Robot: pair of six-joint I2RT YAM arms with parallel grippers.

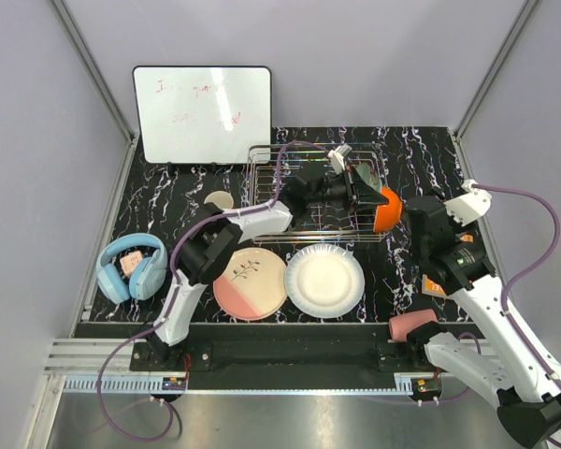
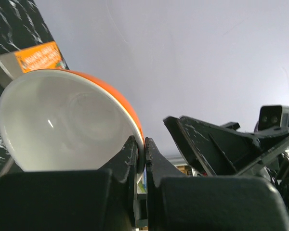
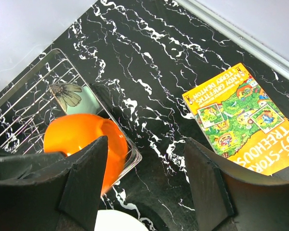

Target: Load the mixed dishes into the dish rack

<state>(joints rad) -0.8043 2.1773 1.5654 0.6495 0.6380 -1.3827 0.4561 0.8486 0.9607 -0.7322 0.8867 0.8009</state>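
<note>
Left gripper [image 2: 144,147] pinches orange bowl [image 2: 67,120] by its rim at the dish rack [image 1: 265,178] wall; released here, it could tip outside.

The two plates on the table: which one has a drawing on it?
The pink-and-cream plate, left of the plain white plate; it alone bears a small twig drawing.

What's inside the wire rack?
A mint-green bowl sits near the dish rack's right end. The left gripper holds the orange bowl by its rim at that edge. The left arm covers the rack's middle, so anything under it is hidden.
</note>
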